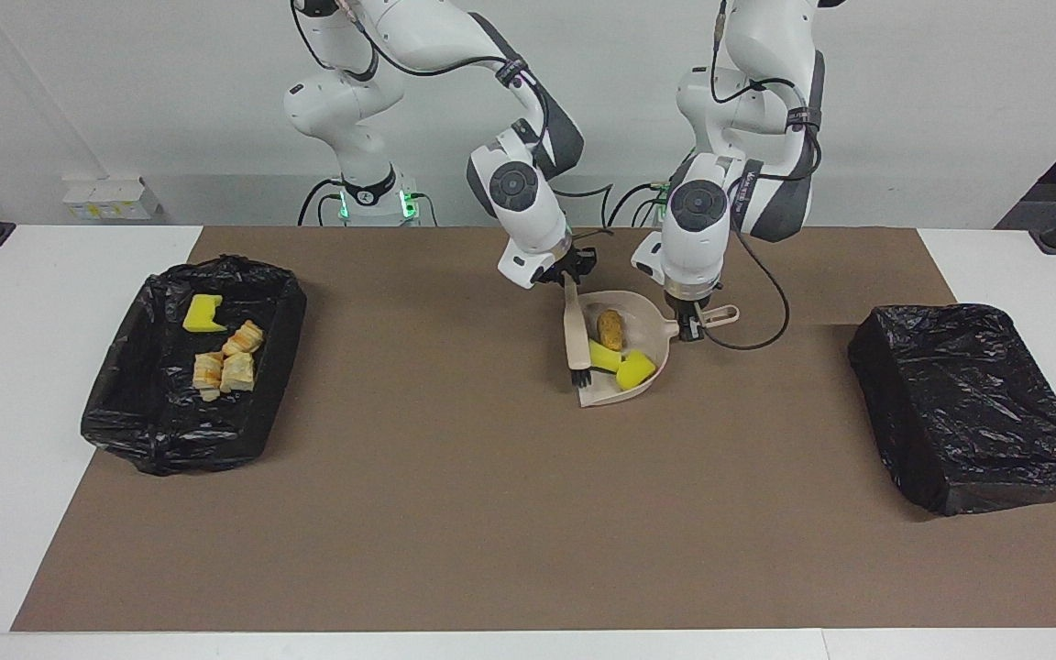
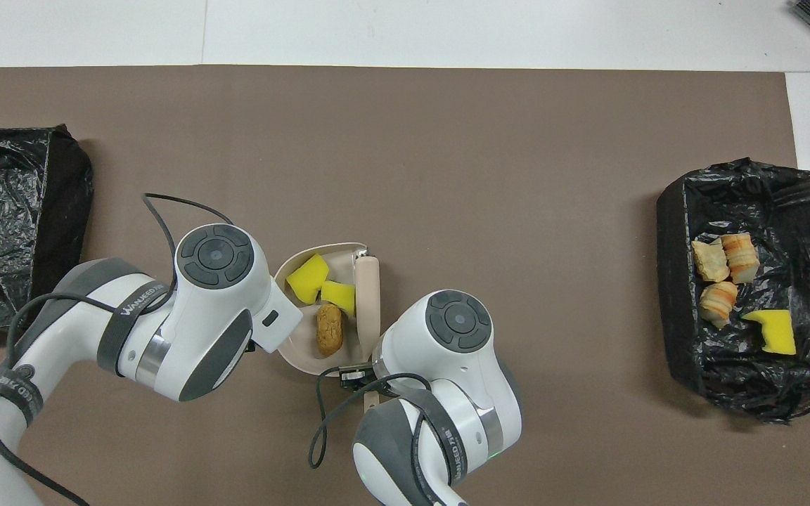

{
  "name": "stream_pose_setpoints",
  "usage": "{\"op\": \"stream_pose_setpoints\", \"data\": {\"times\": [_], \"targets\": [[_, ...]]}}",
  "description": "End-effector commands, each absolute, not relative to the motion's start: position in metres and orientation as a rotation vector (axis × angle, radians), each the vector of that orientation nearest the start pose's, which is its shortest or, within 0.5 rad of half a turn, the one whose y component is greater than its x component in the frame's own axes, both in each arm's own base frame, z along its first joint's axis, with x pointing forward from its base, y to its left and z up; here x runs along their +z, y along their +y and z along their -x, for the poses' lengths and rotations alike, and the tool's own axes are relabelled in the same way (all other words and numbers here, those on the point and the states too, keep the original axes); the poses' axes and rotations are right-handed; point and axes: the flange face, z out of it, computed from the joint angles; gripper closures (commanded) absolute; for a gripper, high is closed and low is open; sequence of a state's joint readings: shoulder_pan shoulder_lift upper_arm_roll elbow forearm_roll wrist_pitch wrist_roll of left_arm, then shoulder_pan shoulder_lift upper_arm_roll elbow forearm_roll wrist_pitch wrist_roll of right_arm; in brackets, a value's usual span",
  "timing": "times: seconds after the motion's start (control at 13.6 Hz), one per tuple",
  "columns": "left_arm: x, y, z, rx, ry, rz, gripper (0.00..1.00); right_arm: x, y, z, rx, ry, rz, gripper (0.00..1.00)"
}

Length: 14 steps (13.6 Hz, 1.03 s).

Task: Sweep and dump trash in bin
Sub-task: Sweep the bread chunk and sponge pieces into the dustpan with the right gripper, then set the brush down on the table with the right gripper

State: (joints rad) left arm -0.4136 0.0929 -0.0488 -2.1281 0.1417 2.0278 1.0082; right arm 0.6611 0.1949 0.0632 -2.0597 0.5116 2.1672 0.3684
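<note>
Facing view: the right gripper (image 1: pixel 567 271) clamps the beige brush (image 1: pixel 576 330), bristles at two yellow sponge chunks (image 1: pixel 624 363) inside the beige plastic dustpan (image 1: pixel 643 323); the left gripper (image 1: pixel 691 328) grips the dustpan's handle.

Overhead view: a brown oblong nugget (image 2: pixel 329 329) lies in the pan beside the sponges; more scraps sit in the black-lined bin (image 2: pixel 809 204).

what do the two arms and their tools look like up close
Both arms are glossy white with rounded shells, dark grey joint bands and round grey end caps. Black cables loop along each, strapped on. The left arm carries grey lettering on its forearm. The left tool and right tool are a beige dustpan and a beige brush.
</note>
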Motion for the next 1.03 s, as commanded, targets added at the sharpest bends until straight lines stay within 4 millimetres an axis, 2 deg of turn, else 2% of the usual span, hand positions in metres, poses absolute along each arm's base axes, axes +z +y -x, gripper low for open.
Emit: {"op": "stream_pose_setpoints", "data": {"times": [0.0,0.15,0.29,0.51,0.74,0.96], "targets": [[0.351,-0.223,-0.473,0.322,2.125,2.185,1.00,0.379,0.375,-0.411,0.474,-0.098,2.813,1.00],[0.351,-0.223,-0.473,0.322,2.125,2.185,1.00,0.411,0.335,-0.420,0.530,-0.074,2.834,1.00],[0.351,-0.223,-0.473,0.322,2.125,2.185,1.00,0.433,0.309,-0.419,0.561,-0.087,2.875,1.00],[0.351,-0.223,-0.473,0.324,2.126,2.185,1.00,0.426,0.291,-0.405,0.645,-0.034,2.909,1.00],[0.351,-0.222,-0.473,0.322,2.124,2.186,1.00,0.416,0.292,-0.376,0.693,0.028,2.920,1.00],[0.351,-0.222,-0.474,0.319,2.124,2.186,1.00,0.393,0.321,-0.342,0.700,0.057,2.939,1.00]]}}
